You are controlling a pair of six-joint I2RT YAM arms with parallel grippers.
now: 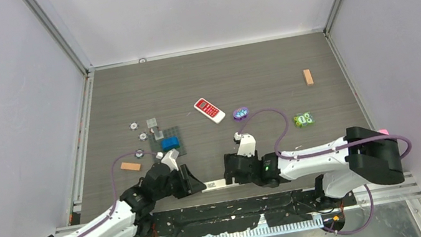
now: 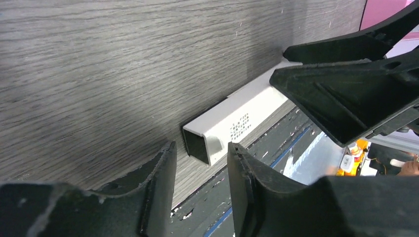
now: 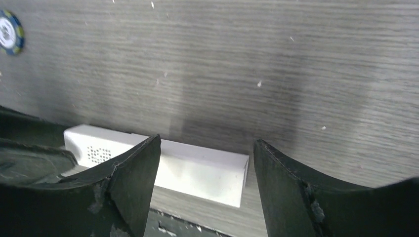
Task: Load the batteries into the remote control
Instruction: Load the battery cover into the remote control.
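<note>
The remote control (image 1: 216, 184), a long white bar, lies flat along the near edge of the grey wood-grain table (image 1: 252, 74), between the two arms' tools. A small block of dotted grey print on its side shows in both wrist views but is too fine to read. The end facing the left wrist camera is a dark square opening. Its interior is in shadow.

The left gripper (image 1: 195, 182) sits low at that end. Its jaws are a little apart with nothing between them, and the remote's tip is just beyond. The right gripper (image 1: 229, 174) stands with its jaws spread wide at the other end. One finger (image 3: 133, 173) covers part of the bar in the right wrist view.

Further out lie a wider white remote with a red face (image 1: 209, 110), its keys illegible, a blue block (image 1: 169, 142) and a tan block (image 1: 308, 77). A blue-and-yellow-rimmed disc (image 3: 9, 32) is cut off at the frame edge, and its lettering is blurred.
</note>
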